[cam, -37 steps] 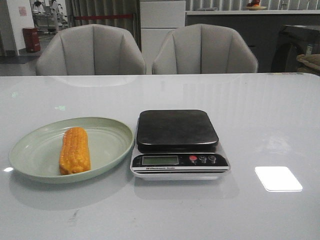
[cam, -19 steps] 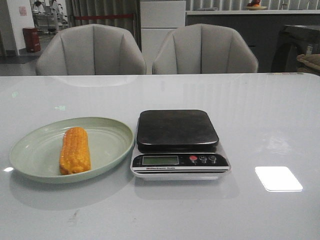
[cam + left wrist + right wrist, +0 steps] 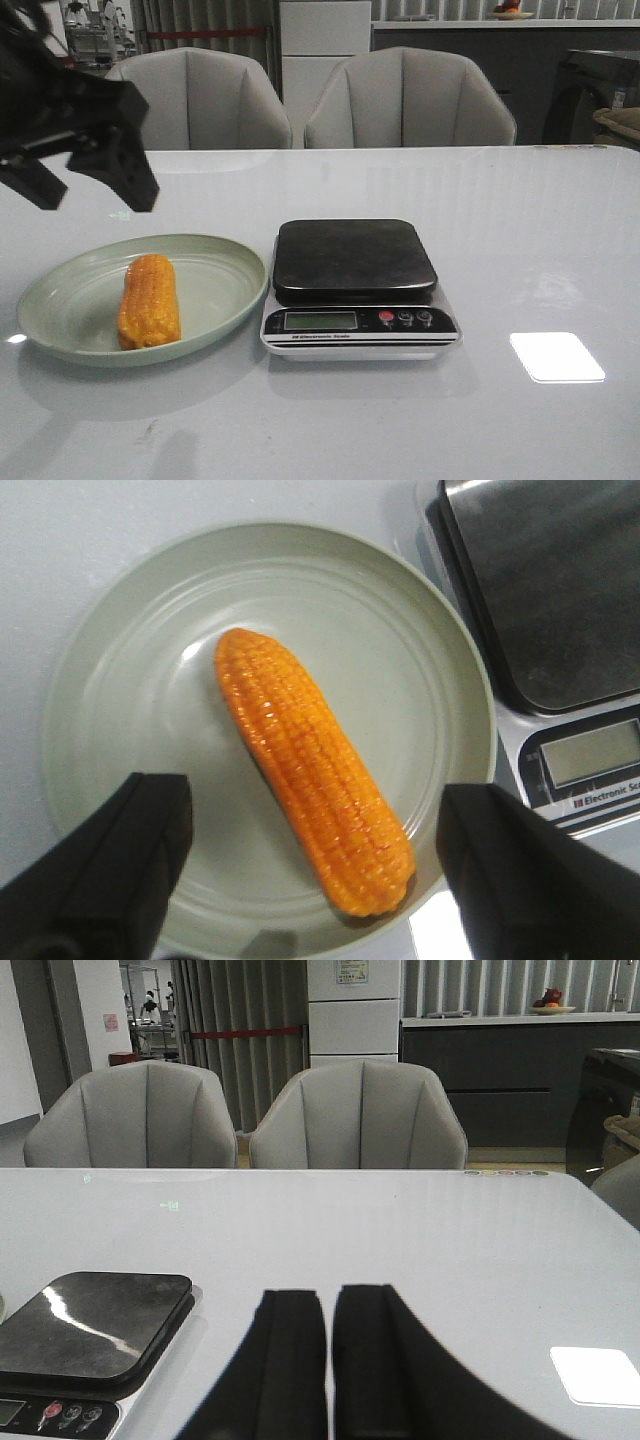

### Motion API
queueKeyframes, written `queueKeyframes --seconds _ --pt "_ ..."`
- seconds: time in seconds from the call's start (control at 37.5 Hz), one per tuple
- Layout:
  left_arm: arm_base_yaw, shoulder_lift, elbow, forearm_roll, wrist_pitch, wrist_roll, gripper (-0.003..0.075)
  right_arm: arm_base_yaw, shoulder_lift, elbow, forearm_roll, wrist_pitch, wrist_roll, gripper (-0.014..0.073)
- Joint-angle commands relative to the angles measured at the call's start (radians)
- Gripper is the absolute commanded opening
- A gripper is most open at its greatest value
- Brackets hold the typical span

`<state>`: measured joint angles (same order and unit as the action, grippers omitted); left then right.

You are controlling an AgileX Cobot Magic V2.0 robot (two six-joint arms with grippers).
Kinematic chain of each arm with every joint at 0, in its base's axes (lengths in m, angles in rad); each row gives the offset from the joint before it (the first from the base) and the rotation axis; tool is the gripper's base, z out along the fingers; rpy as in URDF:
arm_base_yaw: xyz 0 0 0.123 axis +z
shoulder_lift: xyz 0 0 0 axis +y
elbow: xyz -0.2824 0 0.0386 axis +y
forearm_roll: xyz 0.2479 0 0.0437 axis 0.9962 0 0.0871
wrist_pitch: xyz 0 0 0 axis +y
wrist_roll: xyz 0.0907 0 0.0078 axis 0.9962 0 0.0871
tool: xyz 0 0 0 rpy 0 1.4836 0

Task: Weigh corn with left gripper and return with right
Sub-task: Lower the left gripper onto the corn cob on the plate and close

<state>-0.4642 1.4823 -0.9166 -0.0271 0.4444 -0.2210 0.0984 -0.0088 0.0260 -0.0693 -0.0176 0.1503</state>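
Note:
The orange-yellow corn (image 3: 149,301) lies lengthwise on the pale green plate (image 3: 215,290) at the left of the table. My left gripper (image 3: 90,195) hangs open in the air above the plate's far left side, clear of the corn. In the left wrist view the corn (image 3: 310,769) lies between the two wide-open black fingers (image 3: 110,865), with the plate (image 3: 130,670) under it. My right gripper (image 3: 330,1305) is partly open and empty, low over the table to the right of the scale (image 3: 90,1325); it does not show in the front view.
A kitchen scale with a black platform (image 3: 352,258) and a display with buttons (image 3: 320,321) stands right of the plate. Two grey chairs (image 3: 410,100) stand behind the table's far edge. A bright light patch (image 3: 556,357) lies on the table at the right.
My left gripper has come into the front view from the upper left and now hangs open above the plate. The corn, plate and scale have not moved.

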Motion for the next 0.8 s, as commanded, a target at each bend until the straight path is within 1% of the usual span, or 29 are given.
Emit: queueKeyframes --seconds 0.0,0.11,0.35,0.4,0.48,0.59,0.64,0.72,0.77 --pt "-0.010 0.050 -0.068 -0.026 -0.044 -0.014 0.0557 -0.008 -0.019 0.010 -0.011 -0.074 -0.011 0.0193" --pt "-0.010 0.133 -0.106 -0.028 -0.002 -0.049 0.0557 -0.008 -0.019 0.010 -0.011 -0.074 -0.011 0.0193" --pt "-0.010 0.261 -0.148 -0.052 0.044 -0.056 0.0554 -0.008 -0.019 0.010 -0.011 -0.074 -0.011 0.0193" --pt "-0.010 0.276 -0.161 -0.052 0.055 -0.056 0.0533 -0.008 -0.019 0.010 -0.011 -0.074 -0.011 0.0193" --pt "-0.010 0.284 -0.183 -0.052 0.069 -0.056 0.0433 -0.008 -0.019 0.010 -0.011 -0.074 -0.011 0.0193" --pt "-0.012 0.281 -0.229 -0.052 0.093 -0.056 0.0195 -0.008 -0.019 0.010 -0.011 -0.074 -0.011 0.0193" --pt "-0.017 0.281 -0.263 -0.052 0.110 -0.054 0.0107 -0.008 -0.019 0.010 -0.011 -0.074 -0.011 0.0193" --pt "-0.037 0.280 -0.321 -0.052 0.131 -0.053 0.0139 -0.008 -0.019 0.010 -0.011 -0.074 -0.011 0.0193" --pt "-0.052 0.280 -0.357 -0.052 0.131 -0.053 0.0143 -0.008 -0.019 0.010 -0.011 -0.074 -0.011 0.0193"
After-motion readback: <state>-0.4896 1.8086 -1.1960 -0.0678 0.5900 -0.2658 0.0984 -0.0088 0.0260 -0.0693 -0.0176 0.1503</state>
